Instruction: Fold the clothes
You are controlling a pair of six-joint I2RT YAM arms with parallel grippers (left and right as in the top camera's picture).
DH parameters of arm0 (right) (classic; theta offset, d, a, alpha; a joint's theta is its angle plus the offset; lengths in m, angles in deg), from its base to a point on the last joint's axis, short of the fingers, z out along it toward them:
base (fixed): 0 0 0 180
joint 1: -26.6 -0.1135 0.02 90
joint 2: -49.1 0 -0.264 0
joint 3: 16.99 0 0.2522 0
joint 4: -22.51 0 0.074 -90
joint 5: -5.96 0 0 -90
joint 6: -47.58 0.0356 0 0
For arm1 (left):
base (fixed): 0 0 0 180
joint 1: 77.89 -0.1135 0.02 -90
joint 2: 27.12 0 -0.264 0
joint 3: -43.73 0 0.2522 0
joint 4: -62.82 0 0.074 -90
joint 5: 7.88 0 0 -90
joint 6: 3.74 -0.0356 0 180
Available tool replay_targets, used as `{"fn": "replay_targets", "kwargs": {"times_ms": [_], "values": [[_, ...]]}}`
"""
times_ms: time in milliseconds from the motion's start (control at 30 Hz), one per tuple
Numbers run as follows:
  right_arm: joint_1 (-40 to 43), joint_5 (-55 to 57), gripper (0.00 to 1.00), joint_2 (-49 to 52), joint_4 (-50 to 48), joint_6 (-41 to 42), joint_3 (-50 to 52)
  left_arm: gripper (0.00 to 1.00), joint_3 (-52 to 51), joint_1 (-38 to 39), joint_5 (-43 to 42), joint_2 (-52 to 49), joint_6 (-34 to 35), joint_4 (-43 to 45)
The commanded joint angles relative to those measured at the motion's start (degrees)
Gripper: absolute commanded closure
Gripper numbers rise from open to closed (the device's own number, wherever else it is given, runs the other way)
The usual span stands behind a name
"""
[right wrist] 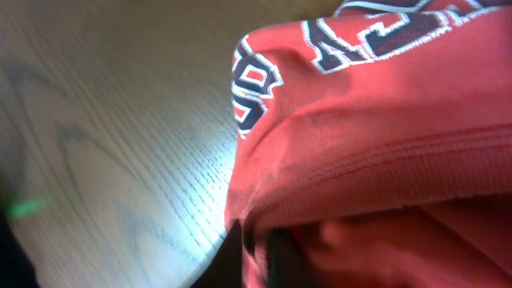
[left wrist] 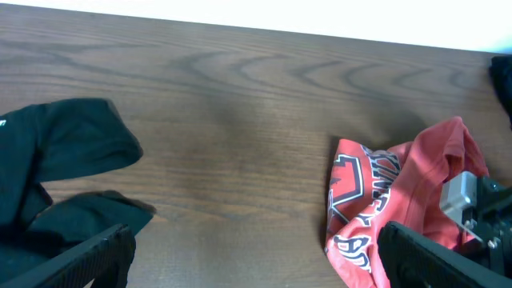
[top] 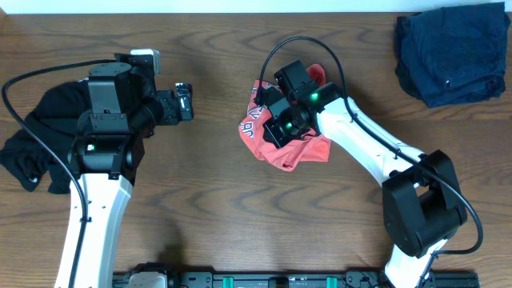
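On the wooden table (top: 216,200), right pincer (top: 278,128) grips crumpled coral-red T-shirt (top: 302,152)

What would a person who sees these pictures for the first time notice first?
The crumpled red T-shirt in the middle of the table, with the right hand shut on it from above. Next, a black garment lies at the left edge under the left arm, and a dark blue garment sits in the far right corner.

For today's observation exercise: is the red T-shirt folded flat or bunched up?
Bunched up: the red T-shirt lies crumpled in a heap, its lettering creased.
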Motion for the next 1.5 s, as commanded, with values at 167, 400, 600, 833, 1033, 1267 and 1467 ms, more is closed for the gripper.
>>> {"fn": "replay_targets", "kwargs": {"times_ms": [167, 400, 600, 833, 1033, 1267, 1467], "values": [[3.87, 1.25, 0.99, -4.59, 3.65, 4.9, -1.22, 0.02, 0.85, -0.28, 0.76, -0.02, -0.13, -0.17], [14.16, 1.53, 0.99, -12.11, 13.88, 7.98, -2.58, 0.02, 0.85, -0.28, 0.76, -0.02, -0.17, -0.15], [20.13, 3.87, 0.99, -10.12, 20.72, 7.91, -0.61, 0.02, 0.85, -0.28, 0.76, -0.02, -1.01, -0.15], [21.51, 7.34, 0.96, -4.74, 18.84, 7.85, 4.11, 0.02, 0.85, -0.28, 0.76, -0.02, -1.01, -0.17], [23.96, 7.91, 0.8, -2.64, 17.49, 7.96, 4.24, 0.02, 0.85, -0.28, 0.76, -0.02, -1.01, -0.2], [27.39, 6.32, 0.69, -6.32, 19.1, 5.84, -1.99, 0.02, 0.85, -0.28, 0.76, -0.02, -1.01, -0.2], [26.1, 1.07, 0.62, -6.75, 17.84, 1.38, -3.26, 0.02, 0.85, -0.28, 0.76, -0.35, -1.01, -0.2]]}}
